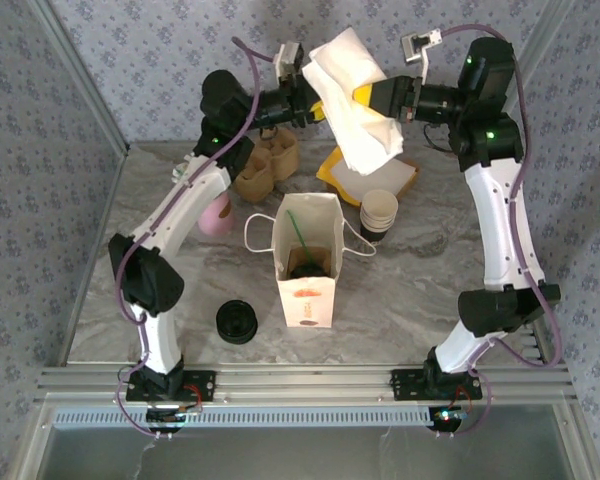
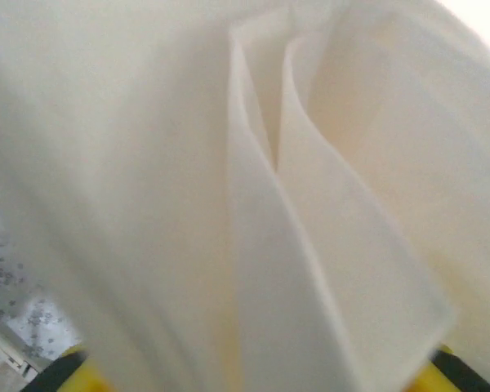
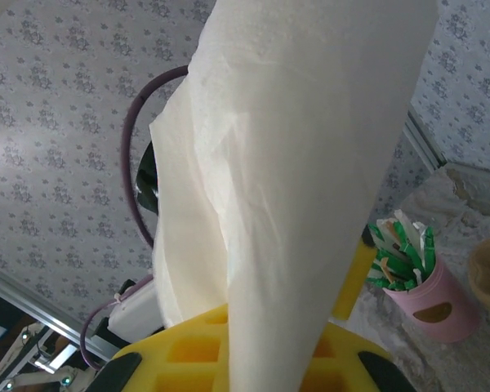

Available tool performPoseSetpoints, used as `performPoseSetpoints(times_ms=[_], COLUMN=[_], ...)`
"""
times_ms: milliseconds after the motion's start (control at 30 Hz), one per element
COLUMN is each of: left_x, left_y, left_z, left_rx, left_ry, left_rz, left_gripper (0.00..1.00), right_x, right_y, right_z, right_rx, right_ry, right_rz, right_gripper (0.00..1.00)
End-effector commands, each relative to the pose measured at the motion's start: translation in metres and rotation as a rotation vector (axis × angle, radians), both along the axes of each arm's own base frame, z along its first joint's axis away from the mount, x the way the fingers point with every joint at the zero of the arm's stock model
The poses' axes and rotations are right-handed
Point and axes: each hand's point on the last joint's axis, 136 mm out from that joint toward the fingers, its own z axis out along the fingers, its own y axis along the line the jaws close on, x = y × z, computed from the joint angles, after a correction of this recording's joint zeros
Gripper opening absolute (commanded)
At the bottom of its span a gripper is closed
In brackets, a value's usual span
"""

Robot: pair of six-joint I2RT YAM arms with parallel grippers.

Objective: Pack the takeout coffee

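White napkin (image 1: 355, 105) hangs in folds high over the back of the worktop (image 1: 430, 270), between the two arms. The right gripper (image 1: 368, 97) is closed on it; in the right wrist view the sheet rises straight out of the pinched yellow fingers (image 3: 188, 351). The left gripper (image 1: 318, 105) is pressed up against the same sheet, but the paper covers its fingers, so I cannot tell whether it is gripping or merely touching.

The takeout coffee (image 1: 313, 264) looks to be already down inside the open white bag (image 1: 305, 290) in the middle of the worktop: a dark round top shows there beside a green straw (image 1: 300, 235), though the shadow makes that hard to confirm.

The main risk is the napkin itself. If both arms hold it and pull apart, thin paper tears. If it is let go where it now hangs, it would fall behind the bag, near the stack of cups (image 1: 379, 214). Lowered loosely, the trailing folds could snag the straw or the bag's rim and tip the light bag, spilling the coffee.
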Motion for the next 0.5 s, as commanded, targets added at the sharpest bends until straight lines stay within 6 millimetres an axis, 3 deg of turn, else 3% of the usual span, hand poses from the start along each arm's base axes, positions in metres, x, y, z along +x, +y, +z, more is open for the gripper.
performPoseSetpoints(times_ms=[0,133,200,300,467], left_x=[-0.013,-0.008,-0.017,-0.047,-0.11], left_y=[0.049,0.092,0.102,0.096,0.067], left_z=[0.041,0.031,0.028,0.024,-0.001], left_rx=[-0.036,0.0,0.021,0.085,0.253], left_ry=[-0.151,-0.199,-0.239,-0.363,-0.682], left_rz=[0.179,0.379,0.411,0.357,0.271], left_gripper=[0.49,0.81,0.89,0.95,1.0], right_x=[-0.023,-0.027,-0.029,-0.036,-0.052], right_y=[-0.006,-0.01,-0.01,-0.003,0.027], right_z=[0.018,0.014,0.012,0.007,-0.002], right_rx=[-0.014,-0.035,-0.045,-0.054,-0.034], right_ry=[-0.081,-0.1,-0.126,-0.178,-0.279], right_rz=[-0.031,-0.086,-0.118,-0.151,-0.202], right_gripper=[0.0,0.0,0.0,0.0,0.0])
